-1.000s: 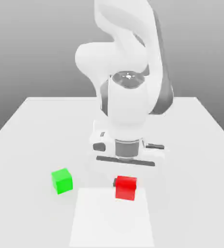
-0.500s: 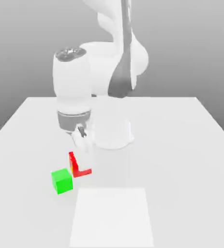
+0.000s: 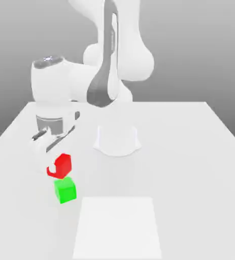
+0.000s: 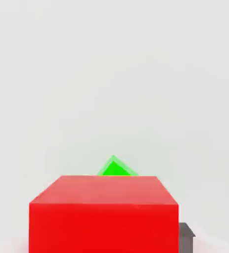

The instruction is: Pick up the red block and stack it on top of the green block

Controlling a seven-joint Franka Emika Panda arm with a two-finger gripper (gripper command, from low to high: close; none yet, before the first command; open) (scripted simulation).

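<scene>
one red block (image 3: 62, 164) and one green block (image 3: 65, 190) on the tabletop (image 3: 190, 152). gripper (image 3: 53, 165) clenched on the red block, held tilted just above the green, which sits left of the white square.

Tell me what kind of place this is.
Most likely a simulated robot test bench, not a real room: a plain white tabletop against a blank grey backdrop, a smooth white robot arm, and two plain small cubes, the bright red block and bright green block.

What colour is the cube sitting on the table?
Bright green block, clearest in the exterior view.
</scene>
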